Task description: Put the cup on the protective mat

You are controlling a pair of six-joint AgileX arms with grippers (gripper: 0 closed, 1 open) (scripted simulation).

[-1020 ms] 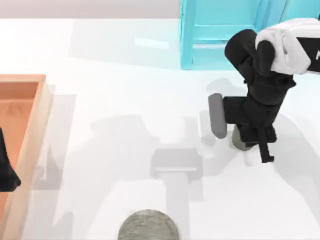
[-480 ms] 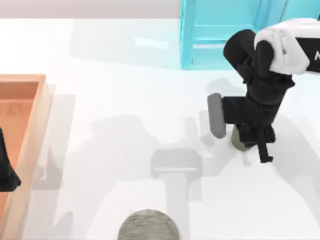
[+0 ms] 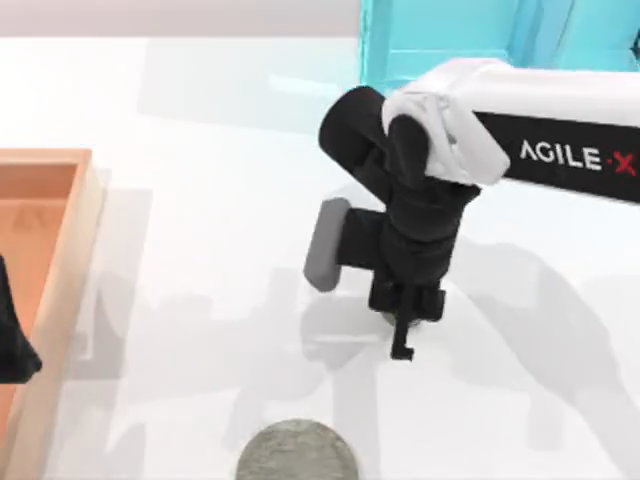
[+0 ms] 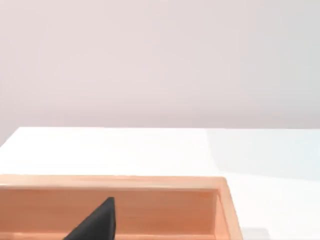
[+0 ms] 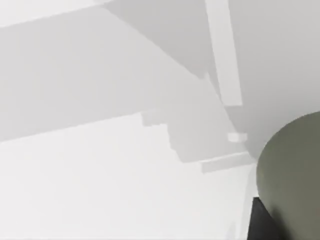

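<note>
Nearest edge: mat (image 3: 297,452), grey speckled disc lying flat, partly cut off by the top view's lower border, nothing on it. Step in hand, as a judgement: carrying the cup across to that disc. To do it well: keep the cup upright, travel high enough to clear the table, stop centred over the disc, lower straight down, release only once the base sits flat; disc wider than the cup, so some margin, but centring worth the care. Further up, mid-table: right gripper (image 3: 404,335) pointing down, above and well apart from the mat. Cup (image 5: 294,175) close against a dark finger in the right wrist view, table and shadows beneath it, so likely lifted and clamped between the fingers; finger gap itself not measurable, cup hidden under the arm from above. Far left: left gripper (image 3: 14,345) parked over the wooden tray (image 3: 62,290), can't tell its opening. Far back: blue cabinet (image 3: 440,50), out of the path.
</note>
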